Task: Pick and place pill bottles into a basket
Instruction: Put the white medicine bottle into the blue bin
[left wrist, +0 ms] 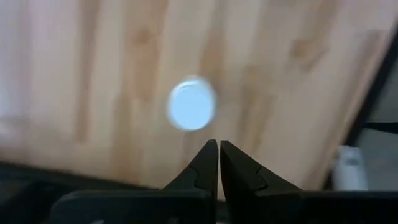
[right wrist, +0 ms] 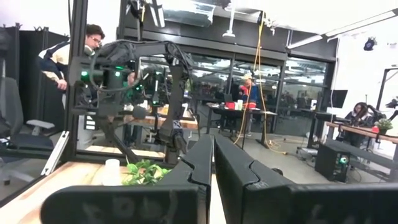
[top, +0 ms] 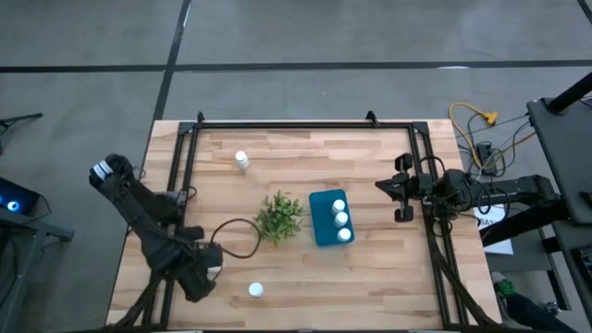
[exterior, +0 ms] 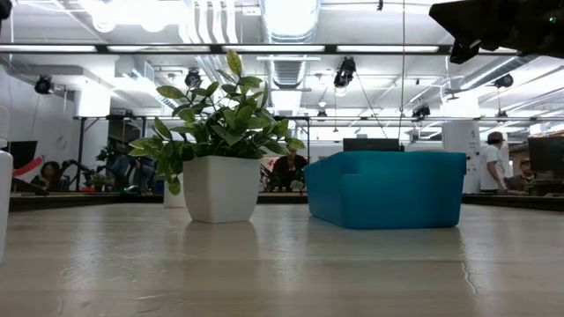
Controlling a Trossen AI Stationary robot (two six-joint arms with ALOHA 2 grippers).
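Left gripper (top: 205, 280): we see it low over the table's near left part, well to the left of the plant (top: 279, 215) and nearer us; its fingers are pressed together and hold nothing.

Near bottle (top: 255, 289): it stands upright just beside the left gripper, nearer us than the plant and a little left of it.

Far bottle (top: 241, 160): upright, alone, beyond the plant and to its left.

Plant: our landmark, mid-table in a white pot (exterior: 220, 188).

Basket (top: 319, 222): just right of the plant, close but apart from it; three bottles (top: 340, 218) stand in a row inside along its right side.

Right gripper (top: 398, 188): it hangs at the table's right edge, well right of the plant and past the basket, fingers closed on nothing.

Count: we find six bottles in the overhead view; we cannot find a seventh.

Handling: we judge the bottles light, rigid and smooth, so easy to tip or let slip. We would open over the cap and close across the round body below it, squarely, with modest force.

Left wrist view: it shows the sixth bottle's white cap (left wrist: 192, 104) end-on, just ahead of the shut fingertips, which the overhead view cannot resolve.

Low view: it gives the basket's wall height (exterior: 388, 189) beside the pot but hides the bottles inside.

Right wrist view: it looks across to the plant and a bottle (right wrist: 112, 172) beside it, with people in the room behind.
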